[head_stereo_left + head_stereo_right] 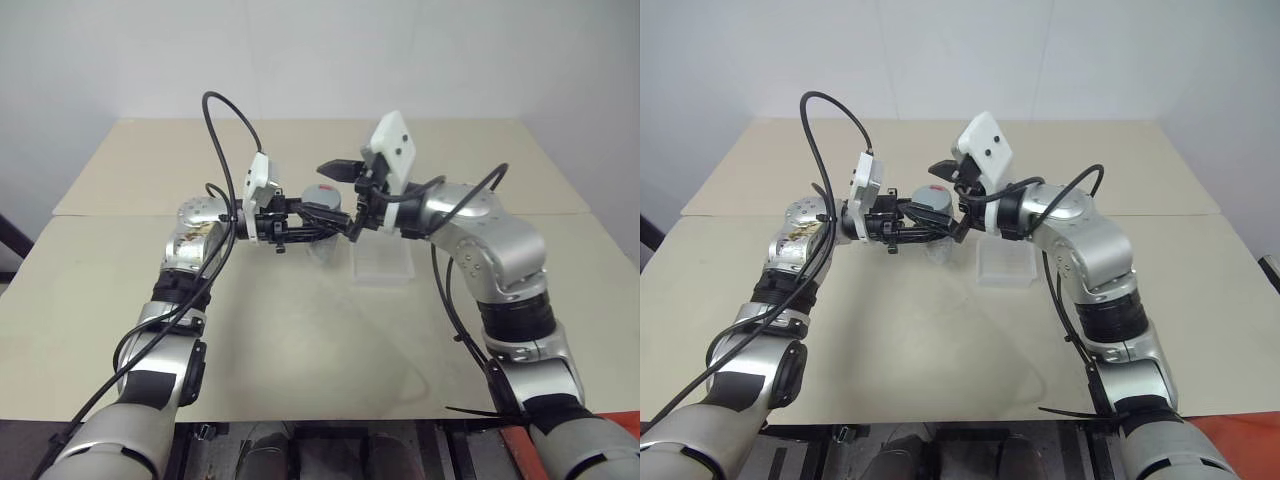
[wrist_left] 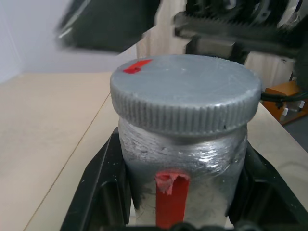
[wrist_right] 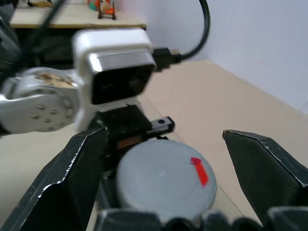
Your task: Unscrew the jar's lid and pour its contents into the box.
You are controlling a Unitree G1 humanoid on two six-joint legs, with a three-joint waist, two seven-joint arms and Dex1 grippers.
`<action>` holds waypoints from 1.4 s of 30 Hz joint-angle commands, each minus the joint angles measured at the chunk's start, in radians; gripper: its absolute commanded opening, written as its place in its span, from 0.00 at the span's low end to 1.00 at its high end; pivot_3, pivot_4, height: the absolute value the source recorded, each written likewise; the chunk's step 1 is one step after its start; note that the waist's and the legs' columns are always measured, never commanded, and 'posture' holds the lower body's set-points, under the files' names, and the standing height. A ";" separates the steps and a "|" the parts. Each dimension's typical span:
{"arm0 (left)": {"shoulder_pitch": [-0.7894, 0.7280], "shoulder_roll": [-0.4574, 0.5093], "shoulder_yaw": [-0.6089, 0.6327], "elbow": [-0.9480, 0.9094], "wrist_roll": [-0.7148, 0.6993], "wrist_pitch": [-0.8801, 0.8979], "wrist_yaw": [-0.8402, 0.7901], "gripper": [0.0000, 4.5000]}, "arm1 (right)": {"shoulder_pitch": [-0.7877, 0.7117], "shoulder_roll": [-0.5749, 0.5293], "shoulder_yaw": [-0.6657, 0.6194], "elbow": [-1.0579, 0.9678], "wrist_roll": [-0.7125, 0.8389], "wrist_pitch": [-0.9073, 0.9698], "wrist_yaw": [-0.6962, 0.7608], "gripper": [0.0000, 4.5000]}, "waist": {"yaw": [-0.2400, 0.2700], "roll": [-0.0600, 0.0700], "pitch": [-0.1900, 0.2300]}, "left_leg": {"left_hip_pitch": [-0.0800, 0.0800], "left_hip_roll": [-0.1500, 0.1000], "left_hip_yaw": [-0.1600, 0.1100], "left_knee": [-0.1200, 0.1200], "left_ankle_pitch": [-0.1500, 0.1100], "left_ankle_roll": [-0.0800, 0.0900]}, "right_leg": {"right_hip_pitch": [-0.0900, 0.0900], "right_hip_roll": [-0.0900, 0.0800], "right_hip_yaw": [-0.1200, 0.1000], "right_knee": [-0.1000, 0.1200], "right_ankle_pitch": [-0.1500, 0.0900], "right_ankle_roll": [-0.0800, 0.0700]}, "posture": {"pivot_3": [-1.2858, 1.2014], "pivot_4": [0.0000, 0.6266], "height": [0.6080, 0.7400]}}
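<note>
My left gripper (image 1: 318, 216) is shut on the jar (image 2: 185, 163) and holds it upright above the table, one black finger (image 2: 98, 190) on each side of its body. The jar's wall looks silvery with a red strip on it, and the contents are hidden. The grey ribbed lid (image 2: 185, 94), marked with a red patch, sits on the jar. My right gripper (image 3: 166, 159) is open, its fingers (image 3: 72, 178) standing wide on either side of the lid without touching it. The clear plastic box (image 1: 383, 262) lies on the table just right of the jar, below my right wrist.
The beige table (image 1: 300, 340) has bare room in front of the arms, and a second table top (image 1: 150, 170) adjoins it behind. Black cables (image 1: 225, 130) loop up from both wrists.
</note>
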 commanded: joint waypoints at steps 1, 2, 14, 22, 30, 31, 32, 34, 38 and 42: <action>-0.020 0.009 0.012 -0.014 -0.006 -0.014 -0.006 0.46 | -0.048 0.015 -0.004 0.023 -0.038 -0.032 -0.025 1.00 | -0.001 0.000 0.000 | 0.000 0.000 0.000 0.000 0.000 0.000 | 0.000 0.000 0.000 0.000 0.000 0.000 | 0.52 0.24 1.00; -0.019 0.010 0.013 -0.015 -0.007 -0.013 -0.006 0.46 | -0.052 0.018 -0.005 0.033 -0.044 -0.032 -0.027 1.00 | -0.003 0.000 0.000 | 0.000 0.000 0.000 0.000 0.000 0.000 | 0.000 0.000 0.000 0.000 0.000 0.000 | 0.52 0.24 1.00; -0.007 0.020 0.016 -0.028 -0.011 -0.009 -0.004 0.46 | -0.006 -0.045 -0.068 -0.005 -0.009 -0.014 -0.003 1.00 | -0.004 0.000 0.000 | 0.000 0.000 0.000 0.000 0.000 0.000 | 0.000 0.000 0.000 0.000 0.000 0.000 | 0.52 0.24 1.00; -0.014 0.021 0.015 -0.020 -0.010 -0.009 -0.011 0.46 | 0.050 -0.108 -0.116 -0.056 0.040 0.002 0.008 1.00 | -0.002 0.000 0.000 | 0.000 0.000 0.000 0.000 0.000 0.000 | 0.000 0.000 0.000 0.000 0.000 0.000 | 0.52 0.24 1.00; -0.023 0.025 0.014 -0.011 -0.009 -0.010 -0.019 0.46 | 0.076 -0.143 -0.132 -0.071 0.069 -0.003 0.008 1.00 | -0.002 0.000 0.000 | 0.000 0.000 0.000 0.000 0.000 0.000 | 0.000 0.000 0.000 0.000 0.000 0.000 | 0.52 0.24 1.00; -0.023 0.026 0.014 -0.010 -0.009 -0.010 -0.019 0.46 | 0.079 -0.146 -0.132 -0.073 0.071 -0.004 0.009 1.00 | -0.002 0.000 0.000 | 0.000 0.000 0.000 0.000 0.000 0.000 | 0.000 0.000 0.000 0.000 0.000 0.000 | 0.52 0.24 1.00; -0.023 0.027 0.014 -0.010 -0.009 -0.010 -0.020 0.46 | 0.085 -0.151 -0.134 -0.076 0.073 -0.005 0.012 1.00 | -0.002 0.000 0.000 | 0.000 0.000 0.000 0.000 0.000 0.000 | 0.000 0.000 0.000 0.000 0.000 0.000 | 0.52 0.24 1.00; -0.023 0.028 0.014 -0.009 -0.009 -0.010 -0.021 0.46 | 0.095 -0.159 -0.137 -0.083 0.075 -0.008 0.019 1.00 | 0.001 0.000 0.000 | 0.000 0.000 0.000 0.000 0.000 0.000 | 0.000 0.000 0.000 0.000 0.000 0.000 | 0.52 0.24 1.00; -0.023 0.029 0.017 -0.008 -0.006 -0.010 -0.025 0.46 | 0.113 -0.172 -0.148 -0.099 0.084 -0.009 0.038 1.00 | 0.000 0.000 0.000 | 0.000 0.000 0.000 0.000 0.000 0.000 | 0.000 0.000 0.000 0.000 0.000 0.000 | 0.52 0.24 1.00; -0.024 0.027 0.018 -0.004 -0.003 -0.013 -0.022 0.46 | 0.134 -0.192 -0.154 -0.118 0.094 -0.009 0.070 1.00 | -0.001 0.000 0.000 | 0.000 0.000 0.000 0.000 0.000 0.000 | 0.000 0.000 0.000 -0.001 0.000 0.000 | 0.52 0.24 1.00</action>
